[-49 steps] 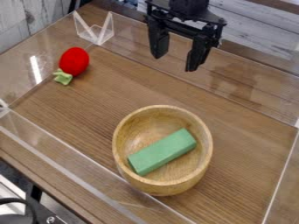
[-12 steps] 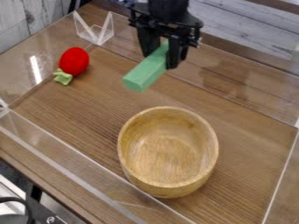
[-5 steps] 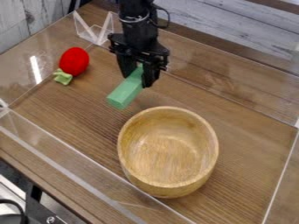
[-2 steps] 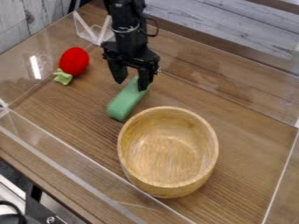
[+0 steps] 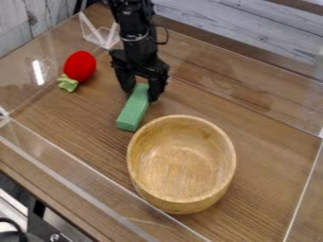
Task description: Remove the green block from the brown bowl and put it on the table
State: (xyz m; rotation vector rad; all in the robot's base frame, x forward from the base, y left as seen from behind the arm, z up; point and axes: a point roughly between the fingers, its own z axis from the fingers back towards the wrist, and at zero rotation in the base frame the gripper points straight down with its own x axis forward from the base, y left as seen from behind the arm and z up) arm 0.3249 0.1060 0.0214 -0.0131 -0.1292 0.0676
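The red object (image 5: pixel 81 65), with a green part at its base, lies at far left on the table (image 5: pixel 76 118). The gripper (image 5: pixel 140 83) is right of it; its fingers stand open around the far end of the green block (image 5: pixel 131 108). The block lies outside the brown bowl (image 5: pixel 182 164), which sits near right.

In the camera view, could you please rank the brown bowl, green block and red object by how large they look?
1. Brown bowl
2. Green block and red object: too alike to rank, the block being partly hidden
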